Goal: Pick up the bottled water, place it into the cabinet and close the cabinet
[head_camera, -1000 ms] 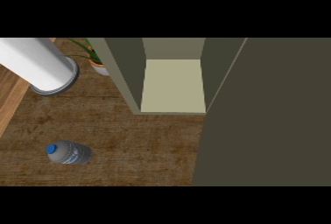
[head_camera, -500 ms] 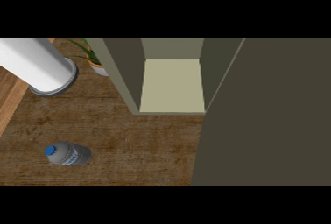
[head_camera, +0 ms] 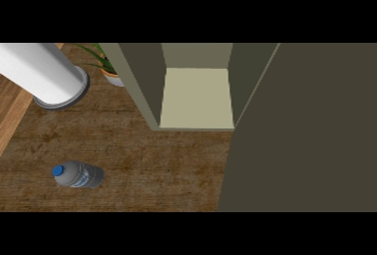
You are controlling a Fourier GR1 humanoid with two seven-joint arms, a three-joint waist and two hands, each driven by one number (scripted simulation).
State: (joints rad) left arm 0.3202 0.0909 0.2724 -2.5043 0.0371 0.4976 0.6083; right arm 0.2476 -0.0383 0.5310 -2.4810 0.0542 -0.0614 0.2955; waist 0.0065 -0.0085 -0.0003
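Nothing changed: clear blue-capped water bottle [head_camera: 77,175] still untouched on brown tabletop [head_camera: 162,159]; neither hand visible; cabinet [head_camera: 196,97] open.

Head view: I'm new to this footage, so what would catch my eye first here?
Probably the open cabinet, its pale shelf bare, at upper centre, with its big dark door filling the right side. Next, the small bottled water with a blue cap, alone on the brown counter at lower left. No hand shows.
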